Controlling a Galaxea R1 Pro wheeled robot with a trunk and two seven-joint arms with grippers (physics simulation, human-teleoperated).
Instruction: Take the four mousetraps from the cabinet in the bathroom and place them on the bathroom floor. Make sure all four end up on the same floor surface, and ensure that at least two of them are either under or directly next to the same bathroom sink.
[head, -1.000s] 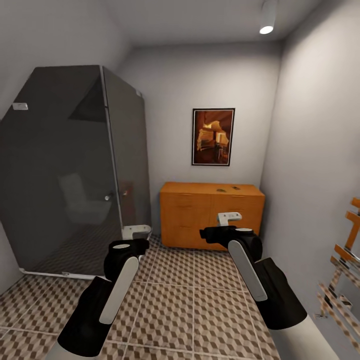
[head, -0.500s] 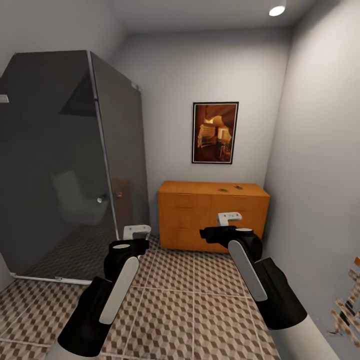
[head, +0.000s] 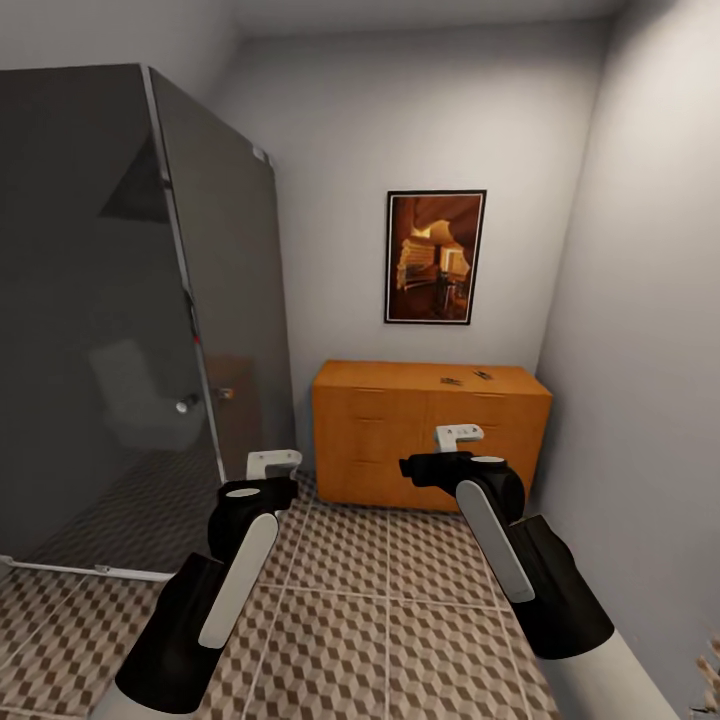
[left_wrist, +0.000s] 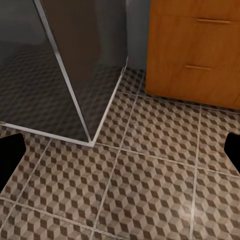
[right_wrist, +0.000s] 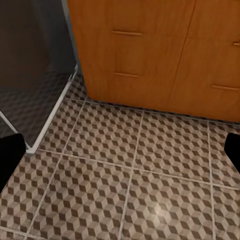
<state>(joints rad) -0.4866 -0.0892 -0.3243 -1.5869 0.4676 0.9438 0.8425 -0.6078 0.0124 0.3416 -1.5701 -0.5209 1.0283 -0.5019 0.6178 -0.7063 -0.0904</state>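
Cabinet (head: 430, 435) nearer than before, mousetraps (head: 466, 378) atop

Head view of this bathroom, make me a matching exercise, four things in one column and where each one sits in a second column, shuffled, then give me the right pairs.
Things:
1. long low orange-brown wooden cabinet
2. dark-framed log-cabin picture
3. tiny tan wooden mousetraps
4. smoked-glass shower enclosure

Places:
A. on top of the cabinet
B. hanging on the back wall, above the cabinet
C. standing on the cube-patterned tiled floor, against the back wall
D. along the left side of the room

Pairs: 1-C, 2-B, 3-A, 4-D
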